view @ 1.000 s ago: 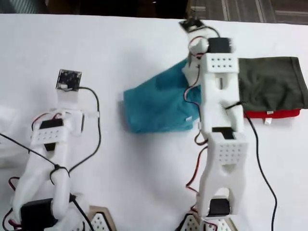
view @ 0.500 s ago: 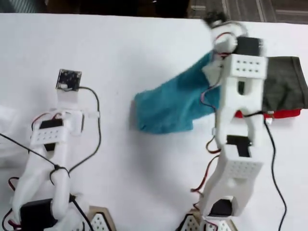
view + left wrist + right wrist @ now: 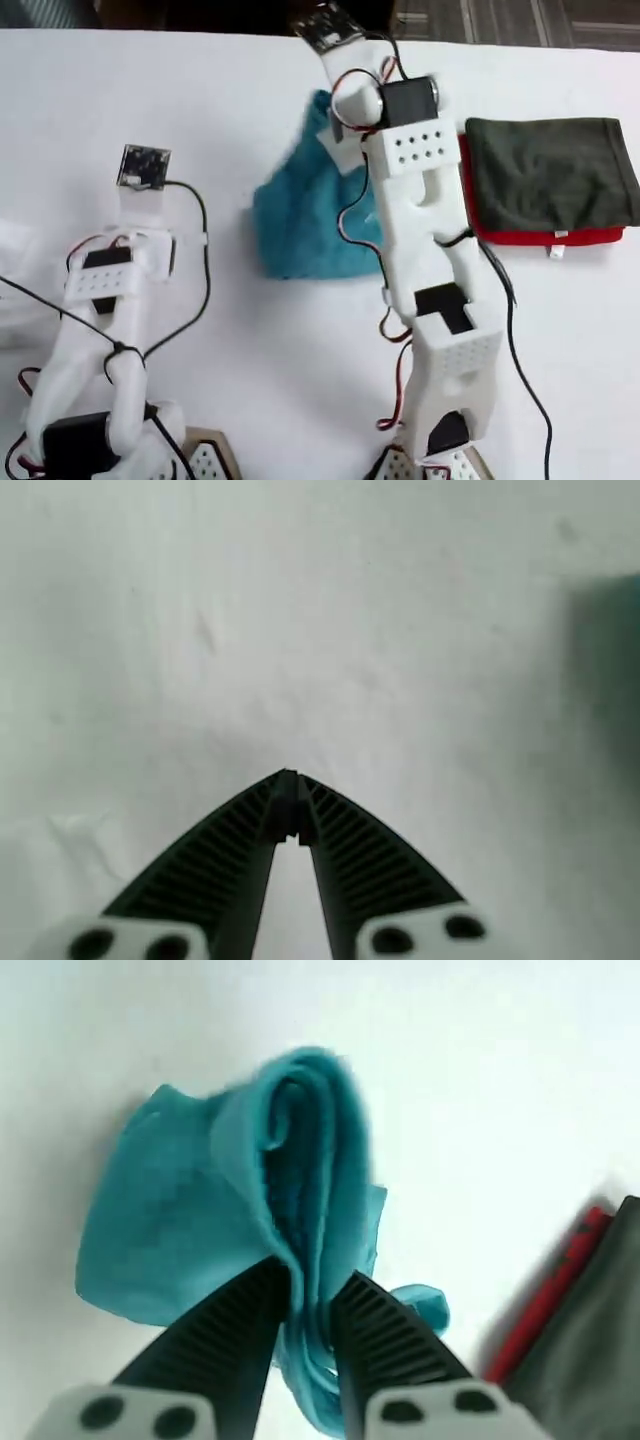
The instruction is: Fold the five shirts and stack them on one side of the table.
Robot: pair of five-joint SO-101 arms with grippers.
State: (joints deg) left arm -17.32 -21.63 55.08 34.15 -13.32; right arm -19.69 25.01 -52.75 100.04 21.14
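The right pincer [image 3: 312, 1278] is clenched on a bunched fold of the teal shirt [image 3: 170, 1220]. Its two dark ribbed fingers [image 3: 240, 1320] press the cloth from either side, so the gathered fabric stands up in a rolled ridge just beyond the tips, while the rest of the shirt spreads loosely onto the white surface [image 3: 200, 90]. Seen from the high view, the right arm [image 3: 420, 200] stretches forward over the middle of the surface, with its wrist above the far end of the teal shirt. The shirt narrows toward that held end and widens into a crumpled heap nearer the arm bases. Just beside this arm, toward the right edge of the surface, a dark green shirt [image 3: 550, 175] lies folded flat on top of a red shirt [image 3: 520, 237]. The red shirt's border shows along the near side and along the side facing the arm. The left pincer [image 3: 288, 785] is clenched on nothing, tips meeting over bare surface, and the left arm [image 3: 100, 290] sits drawn back on the left side, well apart from the teal shirt
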